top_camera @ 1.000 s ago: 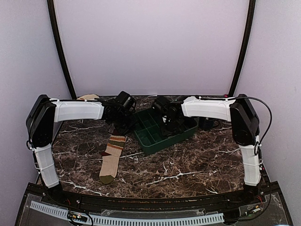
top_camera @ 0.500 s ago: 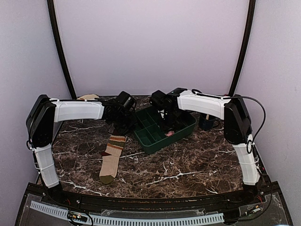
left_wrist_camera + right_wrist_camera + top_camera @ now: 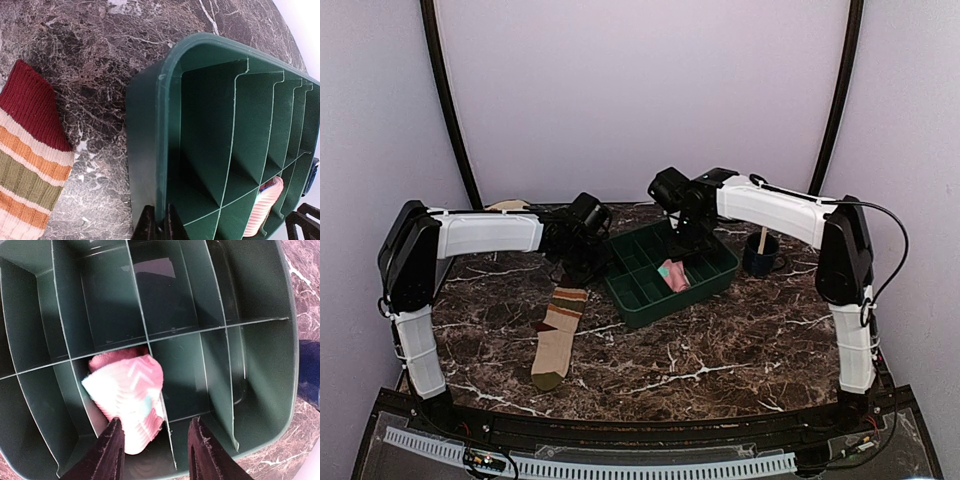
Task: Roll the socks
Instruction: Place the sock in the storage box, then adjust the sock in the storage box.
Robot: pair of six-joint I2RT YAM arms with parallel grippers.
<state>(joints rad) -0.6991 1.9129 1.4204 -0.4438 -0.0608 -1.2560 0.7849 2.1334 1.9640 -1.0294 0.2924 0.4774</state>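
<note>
One second ago the right arm [image 3: 770, 205] was low inside the tray [image 3: 630, 305] and covered what it was holding. Now it has lifted up and back, and the right jaws have come apart. In the right wrist view they stand released above the pink sock [image 3: 131, 400], with nothing between them.

The pink sock is now free in one of the middle compartments of the tray, bunched into a short bundle and leaning on a divider. I judge that this sock is finished and put away.

The left arm [image 3: 490, 232] has not moved. The left jaws stay clenched on the left wall of the tray and keep it steady.

The striped sock [image 3: 558, 335] lies flat on the table [image 3: 720, 350], just beside the tray on its left and not yet rolled. It is probably the next work, so about half of the task remains.
</note>
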